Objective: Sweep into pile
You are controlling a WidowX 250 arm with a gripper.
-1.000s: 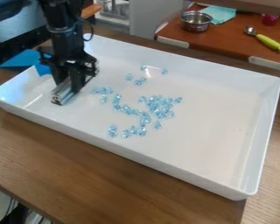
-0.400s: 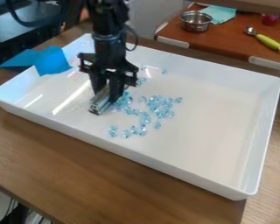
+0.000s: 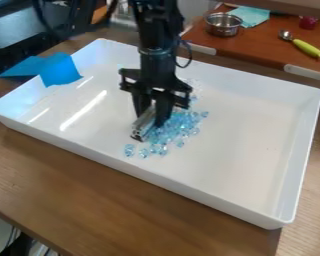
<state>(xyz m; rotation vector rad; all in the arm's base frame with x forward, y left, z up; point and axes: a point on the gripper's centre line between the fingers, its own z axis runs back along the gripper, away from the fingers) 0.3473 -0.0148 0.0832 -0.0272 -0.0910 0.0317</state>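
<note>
Sweep apparently in hand: end effector (image 3: 153,116) gripping metal bar (image 3: 142,129), probably touching blue beads (image 3: 176,126) bunched beside it in tray (image 3: 239,160); next wants a pass behind the near strays (image 3: 129,150).

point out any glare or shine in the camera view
Camera view: bright streaks on the white tray, towards the view's left; same view, small glints on the blue beads; same view, pale shine along the metal bar.
</note>
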